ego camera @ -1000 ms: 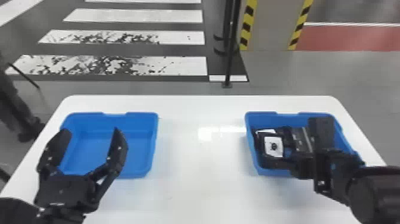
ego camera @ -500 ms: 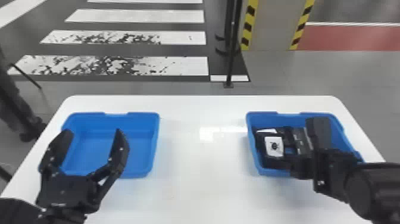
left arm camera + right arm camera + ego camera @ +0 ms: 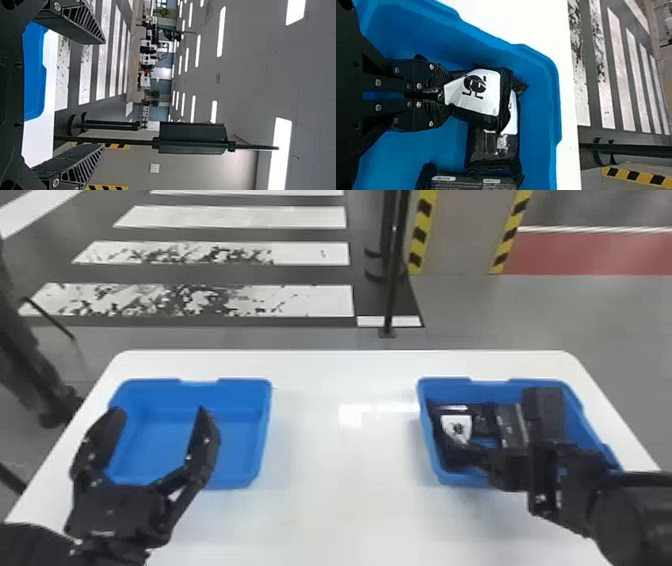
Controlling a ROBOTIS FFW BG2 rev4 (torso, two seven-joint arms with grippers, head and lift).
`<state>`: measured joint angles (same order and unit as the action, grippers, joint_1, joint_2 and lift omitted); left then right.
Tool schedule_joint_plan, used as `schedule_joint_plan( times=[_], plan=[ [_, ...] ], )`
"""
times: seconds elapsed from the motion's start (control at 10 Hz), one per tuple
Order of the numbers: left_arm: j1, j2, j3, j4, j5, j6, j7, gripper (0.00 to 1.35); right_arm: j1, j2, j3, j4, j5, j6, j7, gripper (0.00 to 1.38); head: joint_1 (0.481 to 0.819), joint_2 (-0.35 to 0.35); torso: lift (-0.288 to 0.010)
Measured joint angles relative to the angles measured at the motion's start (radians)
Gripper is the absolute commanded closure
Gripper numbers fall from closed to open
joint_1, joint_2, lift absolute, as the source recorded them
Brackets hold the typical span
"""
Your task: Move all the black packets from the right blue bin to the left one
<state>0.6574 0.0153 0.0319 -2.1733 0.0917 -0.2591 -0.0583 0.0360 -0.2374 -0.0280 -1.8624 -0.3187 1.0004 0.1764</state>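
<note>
Gleaming white, the desk is supporting the right blue bin, where the right gripper is clamping a black packet by its end. Probably light, soft and slick, it is calling for an even pinch; the left gripper is hanging spread.

Free gap over table, walled by left bin and right bin

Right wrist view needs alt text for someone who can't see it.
The right tool is shut on one end of a black packet with a white label, inside the right blue bin. It partly covers a second packet; a third packet lies alongside.
</note>
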Motion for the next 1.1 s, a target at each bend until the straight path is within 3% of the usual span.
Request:
schedule_joint_plan(
  times=[0.3,0.6,0.9,1.1],
  plan=[
    [-0.002,-0.001,0.0,0.005,0.009,-0.014,0.0,0.1,0.071,0.002,-0.051,-0.119,-0.003,-0.136,-0.004,1.13,0.695,-0.011,-0.14],
    [-0.012,0.0,-0.016,0.005,0.032,-0.029,-0.001,0.1,0.044,-0.007,-0.075,-0.068,-0.109,-0.341,0.195,1.13,0.695,0.019,-0.14],
    [-0.07,0.011,-0.046,0.005,0.18,0.147,-0.095,0.1,0.012,-0.036,0.082,-0.043,-0.277,-0.423,0.258,1.13,0.695,0.099,-0.14],
    [-0.095,0.015,-0.07,0.006,0.213,0.157,-0.097,0.11,-0.015,-0.053,0.213,-0.031,-0.374,-0.425,0.279,1.13,0.695,0.167,-0.14]
  ],
)
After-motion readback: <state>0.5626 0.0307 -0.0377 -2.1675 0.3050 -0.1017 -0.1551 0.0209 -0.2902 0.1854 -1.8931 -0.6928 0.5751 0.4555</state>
